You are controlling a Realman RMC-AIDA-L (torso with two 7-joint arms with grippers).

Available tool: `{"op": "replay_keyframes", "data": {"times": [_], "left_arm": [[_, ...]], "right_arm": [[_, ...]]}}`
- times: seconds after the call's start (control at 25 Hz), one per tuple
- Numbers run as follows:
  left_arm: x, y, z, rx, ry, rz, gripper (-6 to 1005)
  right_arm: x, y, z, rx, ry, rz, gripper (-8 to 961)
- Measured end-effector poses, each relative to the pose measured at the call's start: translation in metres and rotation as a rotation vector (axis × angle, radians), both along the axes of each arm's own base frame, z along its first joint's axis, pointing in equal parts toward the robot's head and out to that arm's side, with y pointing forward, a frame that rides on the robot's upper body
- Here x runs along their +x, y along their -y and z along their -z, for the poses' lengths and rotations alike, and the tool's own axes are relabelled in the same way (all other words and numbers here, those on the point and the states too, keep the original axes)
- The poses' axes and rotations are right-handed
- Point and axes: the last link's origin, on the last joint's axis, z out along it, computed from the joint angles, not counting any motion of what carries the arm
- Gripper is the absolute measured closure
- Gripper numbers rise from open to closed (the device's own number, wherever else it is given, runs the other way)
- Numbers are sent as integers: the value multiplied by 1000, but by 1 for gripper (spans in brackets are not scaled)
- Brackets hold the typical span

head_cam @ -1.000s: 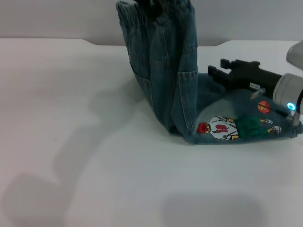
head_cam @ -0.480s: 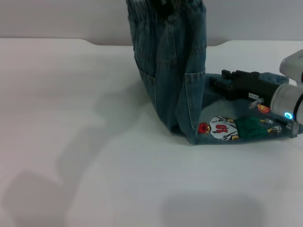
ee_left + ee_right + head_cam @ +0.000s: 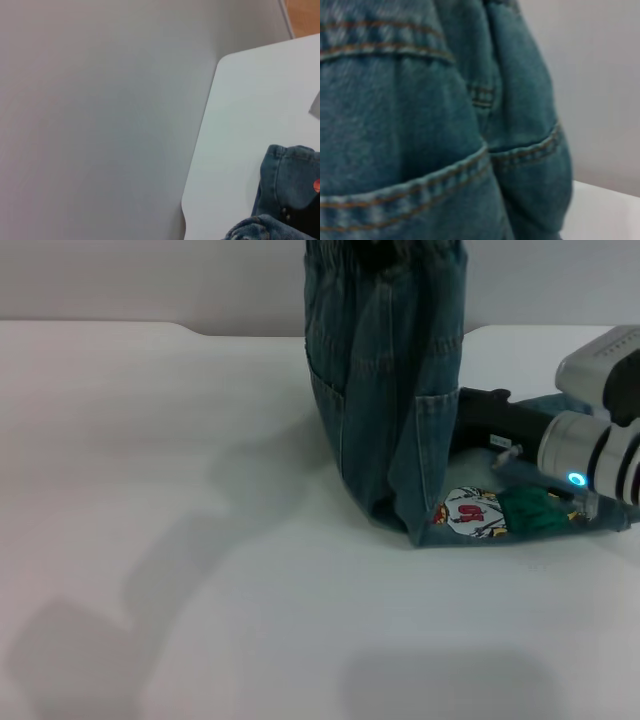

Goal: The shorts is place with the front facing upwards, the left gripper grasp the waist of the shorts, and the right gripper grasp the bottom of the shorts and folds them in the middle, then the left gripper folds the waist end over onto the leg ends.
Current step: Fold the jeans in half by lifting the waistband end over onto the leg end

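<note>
Denim fills the middle of the head view: the blue shorts (image 3: pixel 385 390) with stitched pockets hang upright from their gathered elastic waist (image 3: pixel 385 252), which runs off the top edge, so the left gripper holding it is out of sight and I cannot tell how its fingers stand. The lower part of the garment lies flat on the white table (image 3: pixel 150 540), the leg ends (image 3: pixel 560 520) spread toward the robot's right with the cartoon basketball-player print (image 3: pixel 500 512) facing up. The black blocky right gripper (image 3: pixel 485 420), behind its silver-white wrist with the small lit ring, rests low over the flat cloth just beside the hanging panel; its jaws are partly open, their ends hidden by the denim. From the left wrist camera I see mostly grey wall, a corner of the table and a bunched denim hem low in the corner, no fingers. The right wrist camera is pressed up against denim, showing mostly orange-stitched seams, with pale wall and a strip of table on the right. To my eye the fold-over is in hand: the waist wants carrying across above the print and lowering evenly, so the band lands square on the hems, while the right gripper should clear out from under the falling panel or it risks being folded in.
</note>
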Motion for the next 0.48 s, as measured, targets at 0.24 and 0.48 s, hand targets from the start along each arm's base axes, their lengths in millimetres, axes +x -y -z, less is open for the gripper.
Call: {"op": "replay_keyframes", "data": {"times": [0.24, 0.48], "left_arm": [[3, 3, 1, -2, -4, 19, 952], [5, 6, 2, -4, -12, 39, 952]], "right_arm": [[-8, -1, 5, -15, -2, -19, 510], [-16, -4, 6, -23, -14, -38, 510]]}}
